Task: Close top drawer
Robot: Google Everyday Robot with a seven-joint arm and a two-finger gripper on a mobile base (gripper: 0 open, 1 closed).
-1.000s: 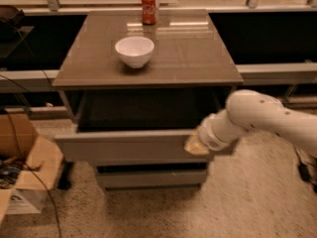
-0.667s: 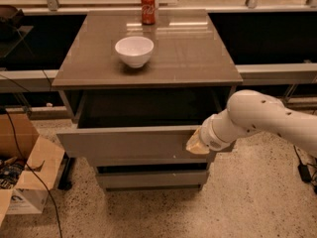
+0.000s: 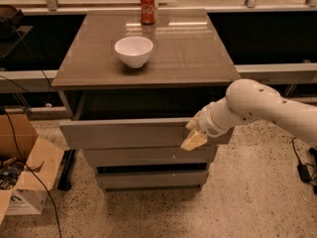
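drawer: wide matte-grey handle-less top drawer, pulled out
gripper: my cream-tipped gripper, against the drawer front's right end so I can shove it
grip: wide open

High frontal view, gripper at drawer
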